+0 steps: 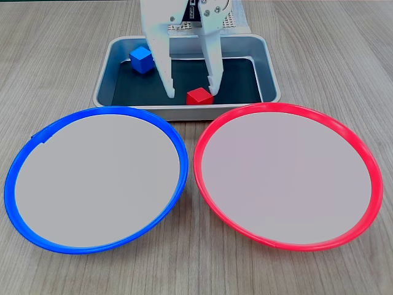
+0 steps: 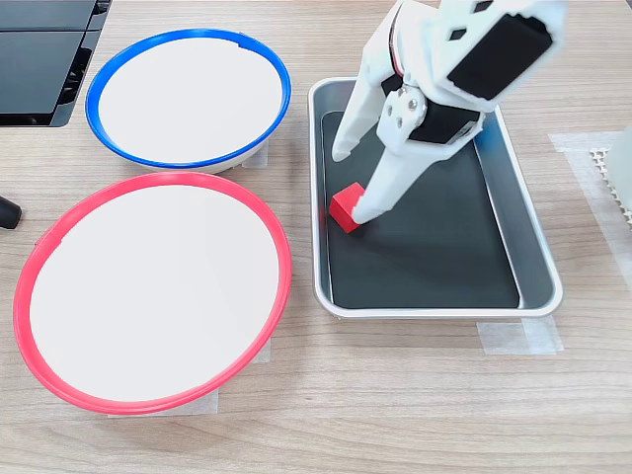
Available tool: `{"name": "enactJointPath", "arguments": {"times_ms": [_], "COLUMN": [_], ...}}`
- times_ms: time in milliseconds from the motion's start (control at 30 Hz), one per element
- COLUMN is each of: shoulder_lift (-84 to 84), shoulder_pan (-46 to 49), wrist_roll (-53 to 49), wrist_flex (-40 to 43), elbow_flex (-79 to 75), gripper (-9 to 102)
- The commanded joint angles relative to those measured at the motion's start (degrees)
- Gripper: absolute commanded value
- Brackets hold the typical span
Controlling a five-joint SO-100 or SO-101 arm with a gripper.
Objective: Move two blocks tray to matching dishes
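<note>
Red-rim dish (image 1: 288, 243) & blue-rim dish (image 1: 92, 243) sitting empty on desk (image 1: 49, 49) w/ end effector (image 1: 190, 89) fingers apart, straddling red block (image 1: 199, 96) in tray (image 1: 184, 110) for grasp, blue block (image 1: 142, 60) waiting at tray's back.

White plastic arm, black servo block at wrist; end effector (image 2: 352, 184) w/ two tapered white fingers.

The white two-finger gripper (image 1: 191, 88) is cut off above its fingers by the top edge in a fixed view. In a fixed view, its body (image 2: 464, 69) hides the bright blue cube (image 1: 142, 60), and 1 fingertip possibly touches the small red cube (image 2: 346, 209).
</note>
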Motion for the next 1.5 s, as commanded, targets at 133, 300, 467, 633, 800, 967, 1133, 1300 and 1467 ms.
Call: {"name": "enactJointPath", "arguments": {"times_ms": [133,300,467,633,800,967,1133,1300,1467], "shoulder_lift": [-0.7,-1.85,-1.41,3.34,-7.12,-24.52,-27.33,-23.55,-13.54], "shoulder_pan": [-2.29,-2.55,-3.78,-11.78,-14.41,-12.83,-11.69,-11.78,-9.23], "wrist_roll": [0.18,0.62,4.39,26.72,44.3,42.1,36.65,36.47,29.71], "wrist_flex": [-2.99,-7.38,-7.21,1.93,4.66,-1.14,-9.93,-6.94,21.45], "elbow_flex": [2.11,3.87,0.79,-11.95,-30.15,-38.5,-33.66,-31.64,-36.12], "gripper": [25,0,0,0,0,9,25,13,0]}}
